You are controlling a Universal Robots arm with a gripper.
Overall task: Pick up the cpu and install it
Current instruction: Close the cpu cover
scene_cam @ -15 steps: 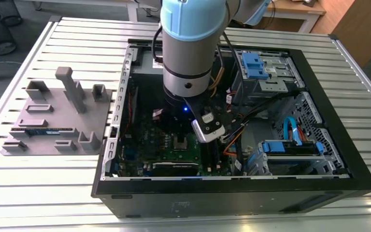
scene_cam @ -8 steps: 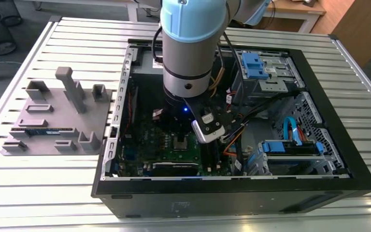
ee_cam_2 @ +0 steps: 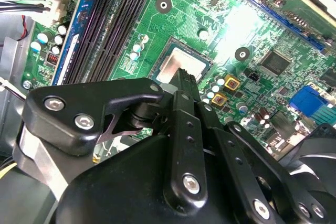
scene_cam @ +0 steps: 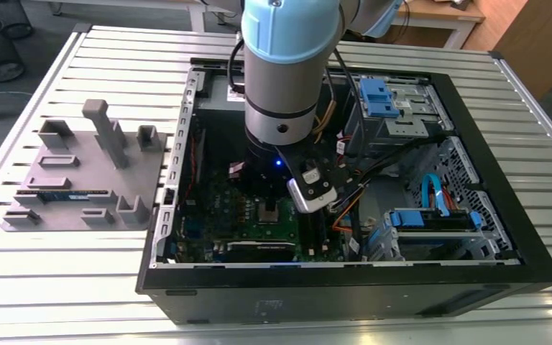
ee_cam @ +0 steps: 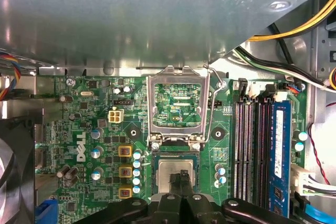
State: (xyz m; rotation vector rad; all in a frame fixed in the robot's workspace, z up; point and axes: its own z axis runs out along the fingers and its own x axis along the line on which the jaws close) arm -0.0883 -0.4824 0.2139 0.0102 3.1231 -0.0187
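Silvery-grey on top, the cpu (ee_cam: 166, 169) lies flat in its socket on the motherboard (ee_cam: 79, 108). It sits just beside the hinge of the frame (ee_cam: 178, 72), which is swung up clear of it. In both wrist views the gripper (ee_cam: 184, 178) hangs right over the chip's middle. Its two black fingers (ee_cam_2: 184, 85) are brought together into one narrow tip with nothing between them. The tip is much narrower than the chip and does not grasp its edges. I cannot tell whether the tip presses on the metal or stops just short of it.

To one side of the socket run the black slots (ee_cam: 247, 150), and beyond them a blue memory stick (ee_cam: 280, 150) stands in its own slot.

In the exterior view the arm (scene_cam: 286, 72) reaches straight down into the open black case (scene_cam: 353, 282), which lies on its side on a slatted metal table (scene_cam: 113, 309). Blue drive brackets and loose cables fill the case toward the exterior view's right. On the table at the exterior view's left, just beside the case, sits a grey tray (scene_cam: 75, 169) with upright pegs. A spare stick (scene_cam: 65, 195) stands on its long edge on the tray, well apart from the gripper.
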